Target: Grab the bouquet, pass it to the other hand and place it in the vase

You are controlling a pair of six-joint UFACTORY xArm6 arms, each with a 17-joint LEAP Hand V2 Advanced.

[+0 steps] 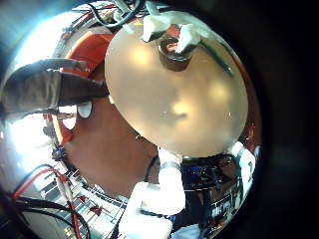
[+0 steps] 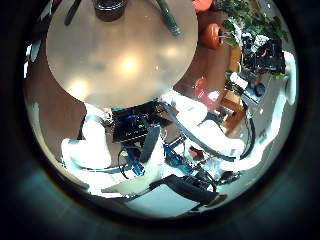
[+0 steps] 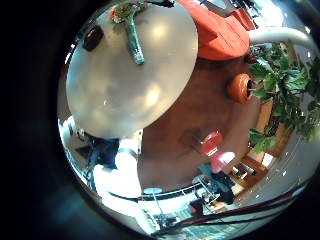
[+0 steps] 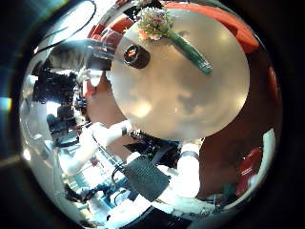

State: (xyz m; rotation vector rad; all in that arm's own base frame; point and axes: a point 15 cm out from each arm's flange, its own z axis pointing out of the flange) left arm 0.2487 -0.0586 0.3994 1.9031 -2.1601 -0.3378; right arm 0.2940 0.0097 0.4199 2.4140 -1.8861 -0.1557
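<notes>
Bouquet (image 4: 172, 36) lies flat on the round table (image 4: 181, 91), untouched, flower heads toward the vase (image 4: 136, 55), which stands just beside them near the table edge; nothing picked up yet. Left hand (image 1: 159, 194) and right hand (image 4: 181, 176) both hang above the table with fingers loose and uncurled, holding nothing. Main risks, as I read it: the thin stems lying flat give a poor pinch and could slip or spin at handover, and with the vase that close, a sloppy approach could knock it off the edge.
</notes>
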